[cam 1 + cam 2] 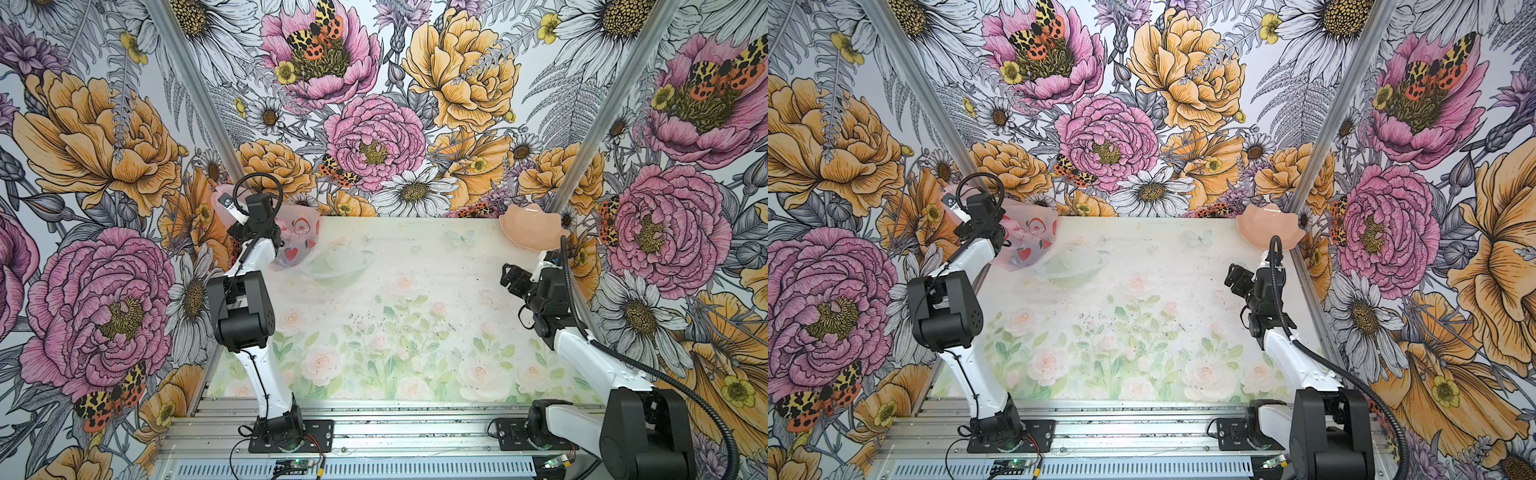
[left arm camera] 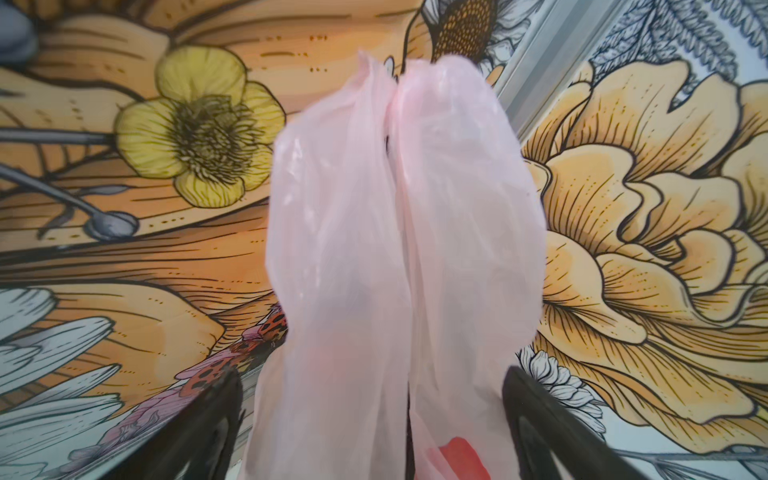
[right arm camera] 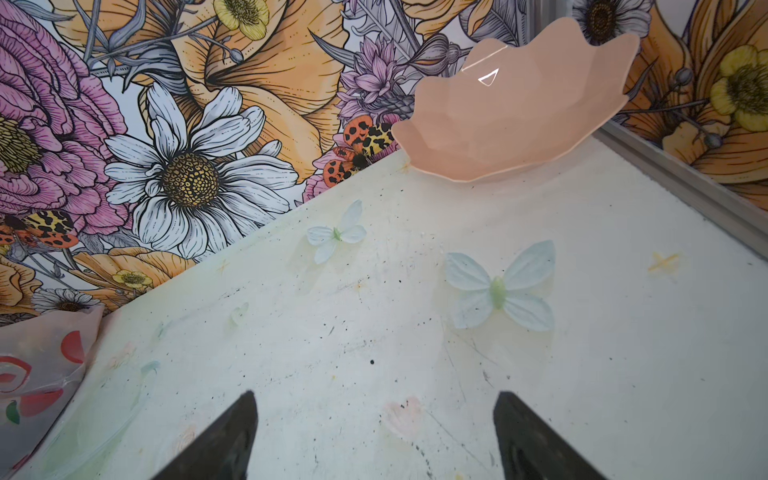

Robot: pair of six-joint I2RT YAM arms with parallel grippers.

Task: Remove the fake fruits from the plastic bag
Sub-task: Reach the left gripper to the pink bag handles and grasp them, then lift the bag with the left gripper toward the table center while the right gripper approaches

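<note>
The plastic bag (image 1: 296, 243) sits slumped in the far left corner of the table (image 3: 582, 374), against the floral wall, and the left claw (image 2: 372, 376) is at its top. In the left wrist view its black fingers (image 2: 216, 415) are spread wide on either side of the bag's pale pink handle loops, with the film between them but not pinched. The right claw (image 3: 374, 395) hangs wide and empty above bare table on the right, near the peach bowl (image 3: 519, 112) and well apart from the bag. No fake fruits show in any view (the red shapes on the film look like print), so they are presumably inside. Several things could go wrong from here. Closing on both loops together would lift the bag shut rather than open its mouth. The thin film could slip or tear under a pull. A one-sided lift could drag the bag into the clear glass bowl (image 1: 337, 266) just beside it. Round fruit tipped out fast could roll off the table.
</note>
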